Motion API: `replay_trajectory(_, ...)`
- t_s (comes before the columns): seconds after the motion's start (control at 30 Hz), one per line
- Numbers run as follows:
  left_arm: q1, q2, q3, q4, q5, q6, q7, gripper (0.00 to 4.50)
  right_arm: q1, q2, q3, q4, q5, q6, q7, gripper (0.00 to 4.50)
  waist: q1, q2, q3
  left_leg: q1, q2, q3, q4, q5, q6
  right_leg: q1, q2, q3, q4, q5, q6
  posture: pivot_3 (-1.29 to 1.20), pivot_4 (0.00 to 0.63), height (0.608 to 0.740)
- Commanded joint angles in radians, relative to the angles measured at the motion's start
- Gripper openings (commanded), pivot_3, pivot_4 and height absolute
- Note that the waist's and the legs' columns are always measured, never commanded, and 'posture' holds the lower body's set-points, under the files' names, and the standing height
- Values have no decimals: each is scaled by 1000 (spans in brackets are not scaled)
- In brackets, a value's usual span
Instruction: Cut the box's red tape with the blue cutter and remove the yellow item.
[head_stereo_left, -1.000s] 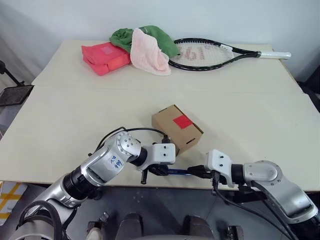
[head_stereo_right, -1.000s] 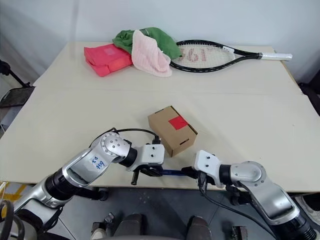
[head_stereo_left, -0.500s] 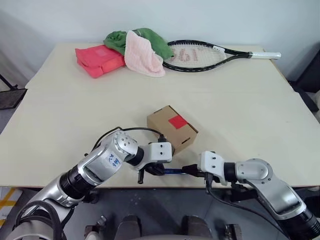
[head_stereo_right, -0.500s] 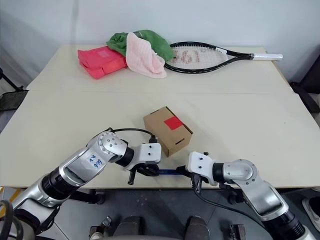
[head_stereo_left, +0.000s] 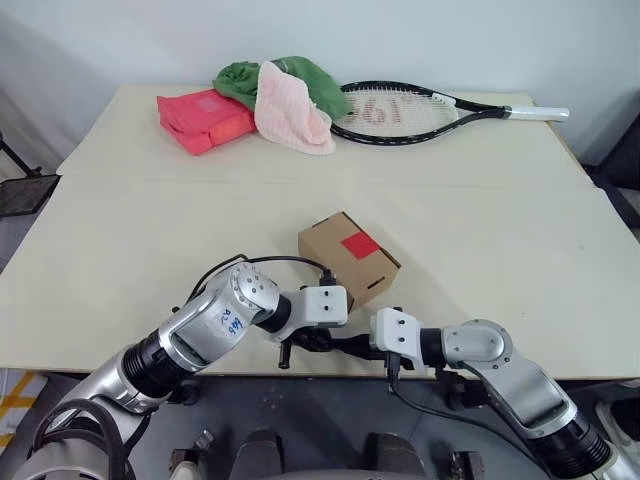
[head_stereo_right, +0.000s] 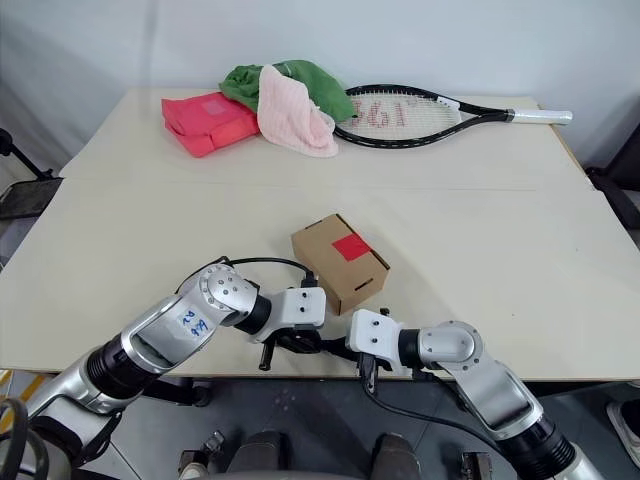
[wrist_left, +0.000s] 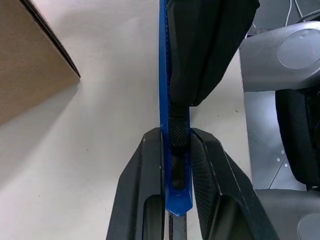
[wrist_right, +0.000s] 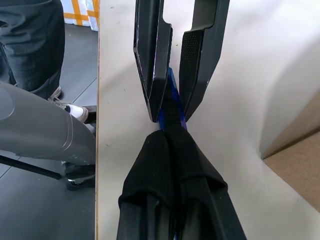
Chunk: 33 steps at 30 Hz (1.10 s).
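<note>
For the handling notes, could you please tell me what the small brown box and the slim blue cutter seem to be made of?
The small brown box looks like matte corrugated cardboard: plain kraft faces, folded edges. The slim blue cutter seems to be smooth moulded plastic with a ribbed black slider; this is uncertain.

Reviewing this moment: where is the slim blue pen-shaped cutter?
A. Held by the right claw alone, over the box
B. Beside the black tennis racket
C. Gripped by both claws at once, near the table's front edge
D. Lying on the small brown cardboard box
C: the left claw clamps the slim blue pen-shaped cutter at one end, while the right claw is shut at its black slider, beside the small brown cardboard box.
</note>
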<state>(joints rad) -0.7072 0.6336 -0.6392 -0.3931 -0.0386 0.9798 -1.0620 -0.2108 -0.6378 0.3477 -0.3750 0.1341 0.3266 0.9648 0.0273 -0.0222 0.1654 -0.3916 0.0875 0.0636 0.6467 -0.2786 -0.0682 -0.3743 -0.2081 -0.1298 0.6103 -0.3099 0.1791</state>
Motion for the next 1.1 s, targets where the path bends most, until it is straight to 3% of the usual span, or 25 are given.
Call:
replay_trajectory(0.03, 19, 27, -21, -18, -7, -53, -18, 412, 4, -11, 8, 26, -14, -9, 12, 69, 0, 0, 0, 0, 0, 0, 0, 0, 0, 0, 0, 0, 0, 0, 0, 0, 150, 740)
replay_trajectory(0.23, 44, 123, 36, -16, -30, -140, -63, 412, 2, -16, 2, 43, -16, -20, 19, 69, -6, 0, 0, 0, 1, 0, -1, 0, 0, -2, 1, 0, 0, 0, 0, 0, 150, 740)
replay_trajectory(0.5, 87, 129, 81, 14, -56, -204, -55, 412, 8, -4, -7, 26, -4, -3, 8, 69, -1, 0, 0, -1, 1, 0, 0, 0, -1, -2, 2, 1, 0, 0, 0, 0, 150, 740)
replay_trajectory(0.73, 105, 216, 108, 29, -37, -274, -98, 412, 39, -19, -24, 16, -3, -2, -2, 69, -3, 1, 0, -1, 1, 0, -1, 0, -1, -2, 2, 1, 0, 0, 0, 0, 150, 740)
replay_trajectory(1.1, 146, 251, 124, 8, -33, -286, -104, 412, 34, -13, -20, 19, -3, 2, -8, 69, -3, 1, 0, -1, 1, 0, -1, -1, -1, -2, 2, 1, 0, 0, 0, 0, 150, 740)
